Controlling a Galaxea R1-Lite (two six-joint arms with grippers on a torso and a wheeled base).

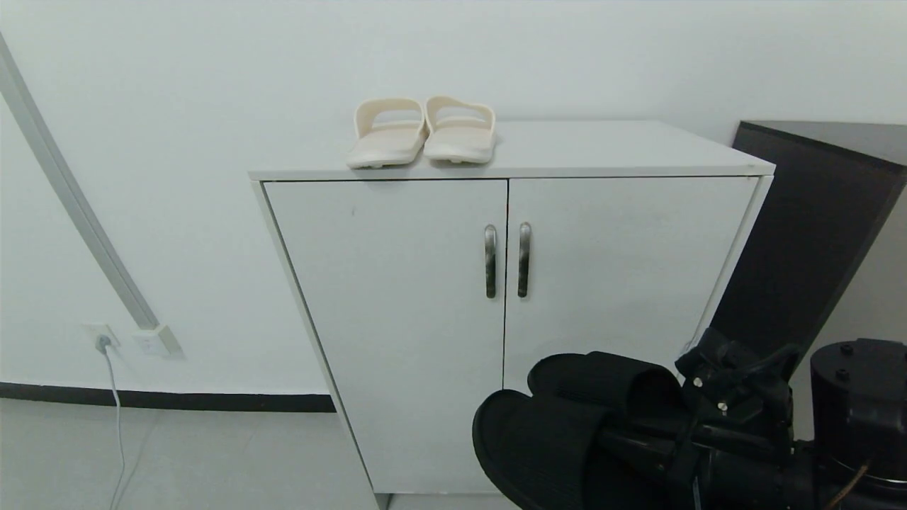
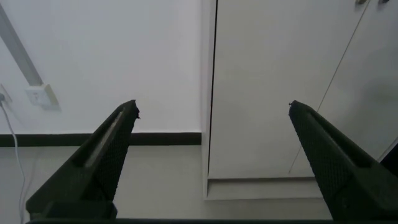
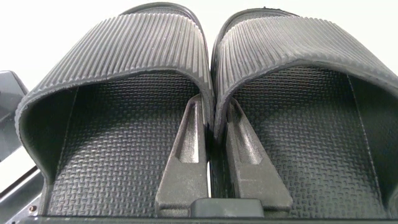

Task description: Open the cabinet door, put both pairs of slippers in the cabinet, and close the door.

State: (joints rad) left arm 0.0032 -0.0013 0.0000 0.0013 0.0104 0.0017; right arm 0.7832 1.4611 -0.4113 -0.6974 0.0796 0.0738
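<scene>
Worryingly, the right pincer grips both black slippers by inner edges only, so one may drop while the released left pincer opens a door.

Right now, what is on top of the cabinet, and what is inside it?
A pair of cream slippers sits side by side on top of the cabinet, toward its left front edge. Both doors are shut, so the inside cannot be seen.
</scene>
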